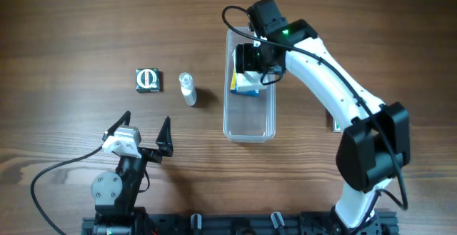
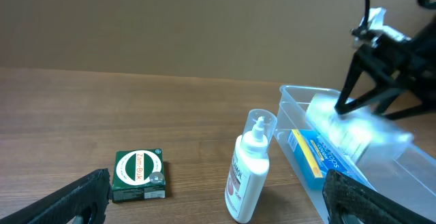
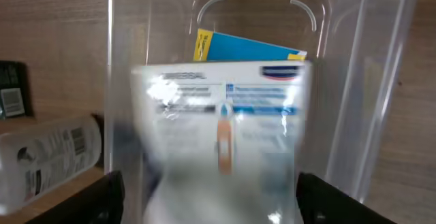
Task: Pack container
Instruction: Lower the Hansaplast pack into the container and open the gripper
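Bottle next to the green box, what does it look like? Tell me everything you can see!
The bottle is small and whitish, plastic by the look of it, with a clear pointed cap and a printed label. It stands upright on the wooden table and touches nothing else. The green box sits on one side of it, the clear container on the other.

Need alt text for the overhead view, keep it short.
The right gripper hangs over the far end of a clear container that holds a blue box. Left of it lie a white bottle and a green box; the left gripper is open.
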Available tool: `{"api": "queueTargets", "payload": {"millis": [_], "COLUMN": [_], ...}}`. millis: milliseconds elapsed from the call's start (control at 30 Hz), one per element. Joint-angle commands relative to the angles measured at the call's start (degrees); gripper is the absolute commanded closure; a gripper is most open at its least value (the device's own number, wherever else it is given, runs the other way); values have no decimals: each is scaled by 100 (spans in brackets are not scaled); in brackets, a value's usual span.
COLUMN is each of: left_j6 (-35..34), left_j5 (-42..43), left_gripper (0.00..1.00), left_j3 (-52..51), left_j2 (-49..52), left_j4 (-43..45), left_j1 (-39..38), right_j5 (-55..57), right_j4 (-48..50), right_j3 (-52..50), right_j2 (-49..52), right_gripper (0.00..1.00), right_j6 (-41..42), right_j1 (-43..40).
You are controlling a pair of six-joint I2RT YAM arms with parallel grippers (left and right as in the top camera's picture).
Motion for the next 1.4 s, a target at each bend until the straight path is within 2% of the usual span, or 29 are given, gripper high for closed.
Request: {"api": "queueTargets", "payload": {"millis": [0, 167, 300, 467, 600, 733, 900, 1367], "left_j6": [111, 111, 111, 111, 111, 111, 111, 111], "left_j5": [72, 72, 72, 72, 72, 72, 72, 72], "left_gripper": [0, 0, 0, 0, 0, 0, 0, 0], "left_j3": [-26, -26, -26, -26, -26, -26, -26, -26], "left_j2": [-35, -35, -35, -35, -35, -35, -35, -35], "left_j4": [-22, -22, -22, -22, -22, -22, -22, -22], "left_j1": [37, 37, 37, 37, 37, 37, 37, 37], "right_j5": [96, 94, -9, 68, 94, -31, -24, -33], "right_j4": [199, 476, 308, -1036, -1690, -2098, -1683, -691], "right_j3": [-15, 4, 188, 205, 201, 160, -350, -1331], "right_j2": [181, 186, -105, -522, -527, -525, -518, -448], "right_gripper": [17, 16, 16, 44, 95, 96, 96, 96], "right_j6": [269, 376, 229, -391, -472, -612, -494, -192], "right_j1": [-2, -2, -15, -13, 11, 144, 520, 540]}}
